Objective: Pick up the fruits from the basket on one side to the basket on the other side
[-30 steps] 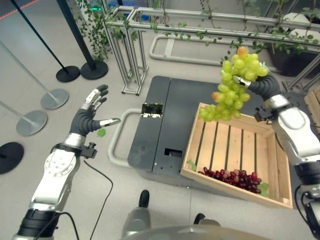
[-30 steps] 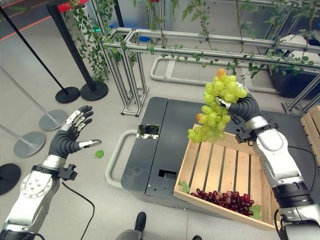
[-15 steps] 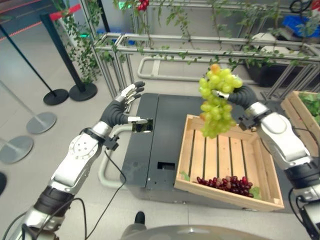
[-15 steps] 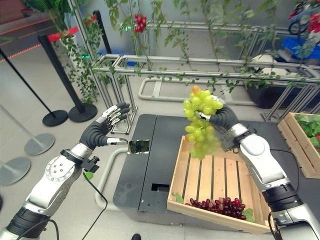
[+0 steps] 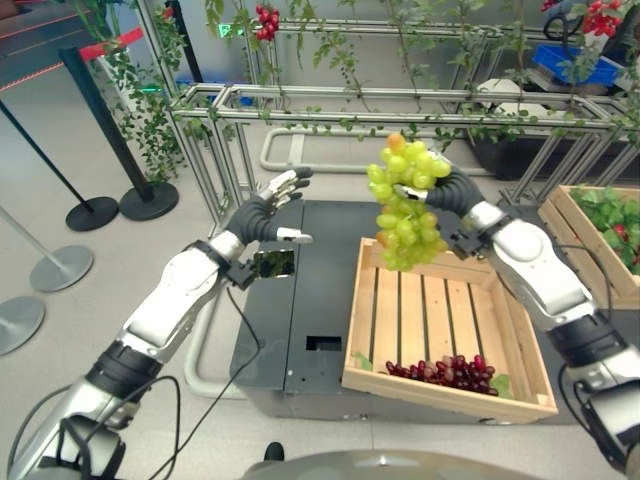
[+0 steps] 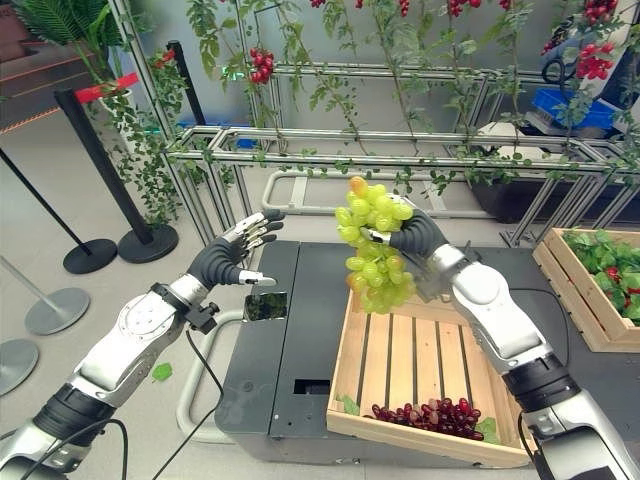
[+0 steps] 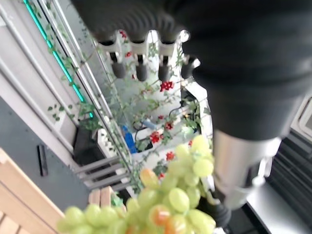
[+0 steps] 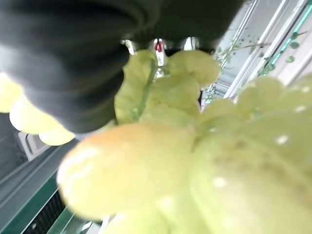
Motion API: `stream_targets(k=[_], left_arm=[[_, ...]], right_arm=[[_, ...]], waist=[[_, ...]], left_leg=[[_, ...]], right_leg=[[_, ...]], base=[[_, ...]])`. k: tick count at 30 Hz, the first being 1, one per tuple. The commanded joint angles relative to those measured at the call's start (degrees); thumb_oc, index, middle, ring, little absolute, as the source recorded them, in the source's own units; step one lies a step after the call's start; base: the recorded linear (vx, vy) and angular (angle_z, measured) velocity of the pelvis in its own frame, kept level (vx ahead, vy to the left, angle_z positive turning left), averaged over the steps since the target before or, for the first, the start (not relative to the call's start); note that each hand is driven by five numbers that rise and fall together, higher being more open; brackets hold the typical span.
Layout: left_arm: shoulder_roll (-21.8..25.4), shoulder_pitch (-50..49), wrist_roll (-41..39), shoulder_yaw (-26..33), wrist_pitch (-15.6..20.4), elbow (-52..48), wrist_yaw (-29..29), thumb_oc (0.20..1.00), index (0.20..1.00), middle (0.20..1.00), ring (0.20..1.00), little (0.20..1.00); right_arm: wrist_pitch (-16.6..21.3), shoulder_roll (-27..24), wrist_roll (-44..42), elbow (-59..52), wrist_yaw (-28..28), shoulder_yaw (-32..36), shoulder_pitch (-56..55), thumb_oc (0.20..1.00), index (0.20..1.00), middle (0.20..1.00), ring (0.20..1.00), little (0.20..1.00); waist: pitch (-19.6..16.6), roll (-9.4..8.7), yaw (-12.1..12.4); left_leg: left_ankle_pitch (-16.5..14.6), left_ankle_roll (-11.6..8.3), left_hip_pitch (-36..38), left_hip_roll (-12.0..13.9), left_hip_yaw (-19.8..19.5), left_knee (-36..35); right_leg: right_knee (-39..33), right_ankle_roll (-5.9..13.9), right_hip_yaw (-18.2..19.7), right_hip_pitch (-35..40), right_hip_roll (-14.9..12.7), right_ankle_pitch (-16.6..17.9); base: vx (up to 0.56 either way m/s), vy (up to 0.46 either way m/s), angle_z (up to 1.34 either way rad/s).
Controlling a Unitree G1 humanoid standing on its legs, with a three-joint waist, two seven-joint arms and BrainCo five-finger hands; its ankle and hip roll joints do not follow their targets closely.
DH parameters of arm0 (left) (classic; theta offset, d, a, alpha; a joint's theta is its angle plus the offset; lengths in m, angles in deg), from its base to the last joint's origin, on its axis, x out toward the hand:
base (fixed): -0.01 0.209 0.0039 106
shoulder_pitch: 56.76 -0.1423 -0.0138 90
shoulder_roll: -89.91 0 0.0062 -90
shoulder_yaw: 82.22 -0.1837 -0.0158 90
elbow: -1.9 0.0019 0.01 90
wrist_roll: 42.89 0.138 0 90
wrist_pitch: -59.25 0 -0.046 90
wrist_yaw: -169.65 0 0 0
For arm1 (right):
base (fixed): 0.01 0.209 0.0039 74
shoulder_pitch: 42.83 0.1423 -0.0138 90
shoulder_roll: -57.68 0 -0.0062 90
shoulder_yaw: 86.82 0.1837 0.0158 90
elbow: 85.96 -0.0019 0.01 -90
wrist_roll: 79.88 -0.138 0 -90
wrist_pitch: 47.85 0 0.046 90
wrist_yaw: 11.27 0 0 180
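Your right robot hand (image 5: pixel 443 188) grips the green grape bunch (image 5: pixel 402 200) above the wooden crate (image 5: pixel 520 340); red grapes (image 5: pixel 445 372) remain inside. Left robot hand (image 5: pixel 262 210) is open, empty.

The right hand (image 5: pixel 440 190) has its fingers buried in the bunch of pale green grapes (image 5: pixel 402 205), with its dark ribbed back and a silver fingertip visible. In the right wrist view the grapes sit so close they blur (individual berries smear together). The second slatted wooden crate of green leaves (image 5: pixel 597 230) is cut off by the picture's right edge.
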Motion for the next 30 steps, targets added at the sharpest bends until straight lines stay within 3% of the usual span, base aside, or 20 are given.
stream_targets(k=[1,16,30], left_arm=[[0.38,6.67,-1.79,-1.05,1.14,2.25,-0.62,1.0,1.0,1.0,1.0,1.0],[-2.42,14.75,-4.66,-8.87,0.31,3.63,-1.88,1.0,1.0,1.0,1.0,1.0],[-8.35,22.75,-5.67,-15.92,-0.39,5.0,-2.81,1.0,1.0,1.0,1.0,1.0]], right_arm=[[3.57,0.04,0.49,-3.77,1.03,0.08,9.23,0.2,0.2,0.2,0.2,0.2],[4.22,1.34,3.2,-1.92,1.88,-4.74,16.34,0.2,0.2,0.2,0.2,0.2],[4.29,4.24,4.37,0.03,2.46,-8.12,21.52,0.2,0.2,0.2,0.2,0.2]], waist=[[-2.21,-1.33,0.27],[-3.06,-1.27,-0.08],[-3.4,-1.57,-0.66]], left_leg=[[-7.6,2.88,1.56,-1.56,-0.68,3.86],[-8.14,2.95,1.83,-1.75,-0.24,4.32],[-8.01,3.18,2.09,-2.07,0.72,3.71]], right_leg=[[4.94,1.37,-0.98,-4.07,-0.64,-0.36],[4.69,1.59,-0.37,-3.77,-0.68,-0.36],[3.84,1.97,0.5,-4.09,-0.85,0.69]], base=[[0.03,0.005,-0.03],[0.0,0.0,-0.02],[-0.01,0.005,-0.03]])
